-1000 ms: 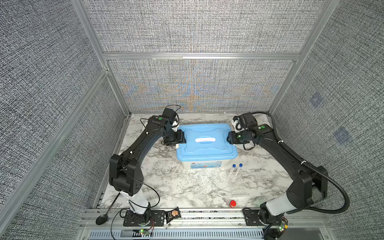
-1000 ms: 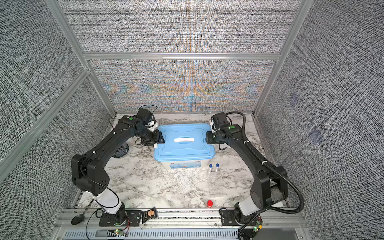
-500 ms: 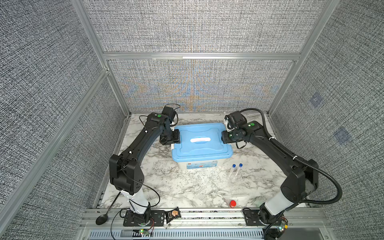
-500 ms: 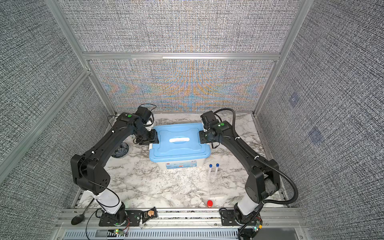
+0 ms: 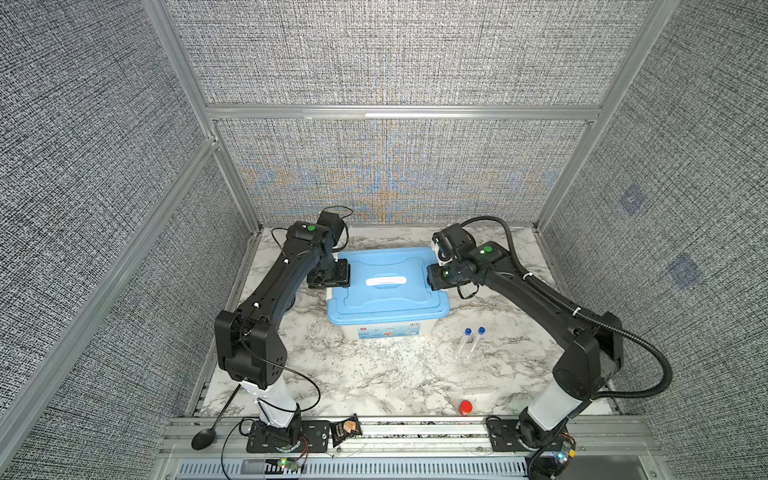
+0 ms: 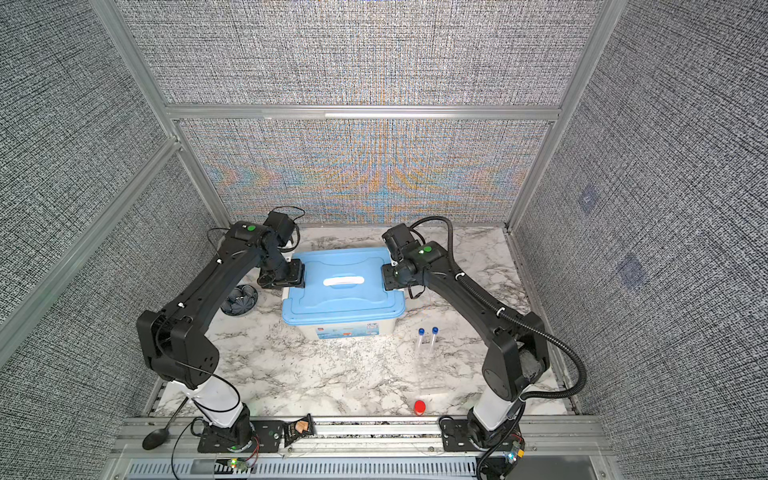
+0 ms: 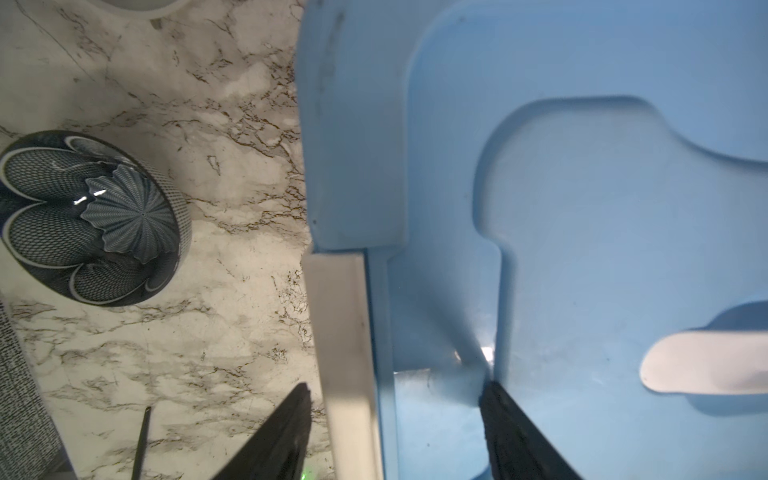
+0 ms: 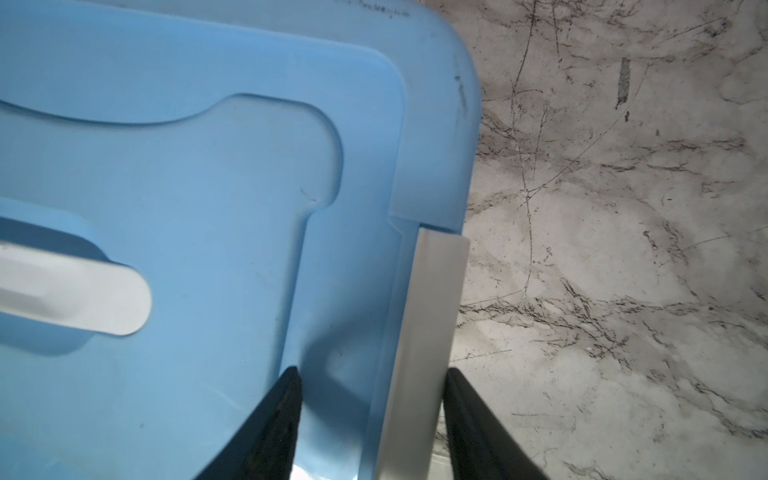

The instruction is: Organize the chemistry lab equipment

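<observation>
A storage box with a blue lid [image 5: 386, 257] [image 6: 340, 301] and a white handle stands mid-table. My left gripper [image 5: 340, 274] [image 6: 297, 276] [image 7: 397, 382] is open at the lid's left edge. Its jaws straddle the white latch [image 7: 340, 332], with a gap on the inner side. At the lid's right edge my right gripper [image 5: 432, 278] [image 6: 386, 278] [image 8: 372, 370] is open around the other latch [image 8: 428, 332], its outer finger close against it. Two clear blue-capped tubes [image 5: 471, 343] [image 6: 428, 343] lie on the marble to the right of the box, away from both grippers.
A dark patterned bowl [image 6: 239, 300] [image 7: 91, 216] sits left of the box under my left arm. A red-capped item [image 5: 466, 407] [image 6: 419, 407] lies near the front edge. A black snack packet [image 5: 345, 430] and a black spoon [image 5: 208, 432] rest on the front rail.
The box has shifted to the left, and both grippers went with it at its two ends. Both pairs of jaws now stand a little wider.
</observation>
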Available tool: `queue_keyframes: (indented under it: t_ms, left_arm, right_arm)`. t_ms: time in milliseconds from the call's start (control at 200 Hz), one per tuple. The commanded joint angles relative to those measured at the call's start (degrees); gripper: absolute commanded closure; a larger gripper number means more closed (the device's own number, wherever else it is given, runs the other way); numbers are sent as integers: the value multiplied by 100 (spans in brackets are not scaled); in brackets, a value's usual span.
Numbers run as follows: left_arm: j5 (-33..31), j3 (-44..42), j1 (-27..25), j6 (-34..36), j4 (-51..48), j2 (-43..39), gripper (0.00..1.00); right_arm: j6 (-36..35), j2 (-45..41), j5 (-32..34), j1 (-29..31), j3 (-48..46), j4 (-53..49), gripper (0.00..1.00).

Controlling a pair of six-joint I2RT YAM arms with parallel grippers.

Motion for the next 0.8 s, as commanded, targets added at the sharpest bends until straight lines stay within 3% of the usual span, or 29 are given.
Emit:
queue_keyframes:
  t_ms: [0, 220, 290, 335, 455, 525, 605, 795]
  left_arm:
    - [486, -74, 8, 77, 282, -141, 27]
    - [280, 126, 108, -12, 248, -485, 18]
    - [62, 250, 136, -33, 144, -596, 3]
    - [-139, 371, 152, -58, 38, -667, 1]
    - [-877, 496, 188, -33, 56, -1059, 1]
    - [-1657, 138, 193, 190, 486, -1445, 1]
    - [-2317, -232, 234, 344, 840, -1916, 1]
    - [-2700, -1300, 514, 696, 2046, -2991, 1]
  right_arm:
    - [-78, -15, -585, 72, -71, -191, 41]
    - [-392, -383, -151, 61, 124, -445, 25]
    - [-468, -599, -37, 54, 112, -412, 8]
    - [-507, -787, 76, 50, 115, -367, 1]
    - [-639, -1428, 609, 34, -93, 43, 1]
    - [-799, -1868, 927, -26, -420, 533, 1]
    - [-1144, -2548, 681, -249, -1069, 1458, 1]
    - [-1241, -4162, 438, -1198, -3061, 3735, 1]
